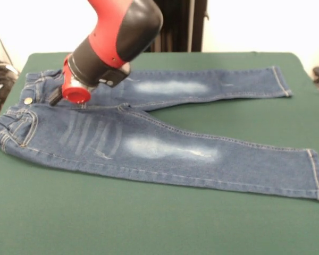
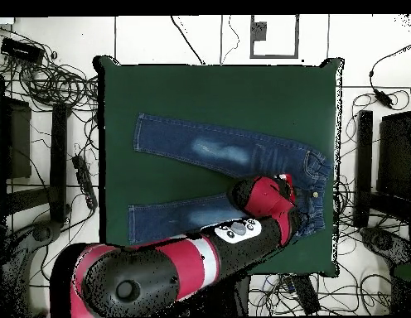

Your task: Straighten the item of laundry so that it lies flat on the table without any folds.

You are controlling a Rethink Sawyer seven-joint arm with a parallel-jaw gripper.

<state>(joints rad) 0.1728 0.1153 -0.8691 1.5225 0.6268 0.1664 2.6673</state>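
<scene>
Green counter (image 1: pixel 159 223) fills the front view. Jeans (image 1: pixel 165 149) lie spread across its middle, waistband at left, legs splayed to the right in a V, mostly flat. Red and black arm (image 1: pixel 111 37) comes down from the far side over the waist and crotch area. Tool (image 1: pixel 74 94) sits right at the fabric near the fly, just right of the brass button (image 1: pixel 27 100); can't tell if it's shut empty or pinching cloth, a black finger showing just left of the red wrist.

Risk, as I judge it: a drag from here could bunch the waistband or rumple the far leg, since the tool is low on the cloth.

Overhead shows most of the counter outline and both leg hems clear of the edges; arm covers the crotch and part of one leg there. Front shows the button and pocket stitching.
</scene>
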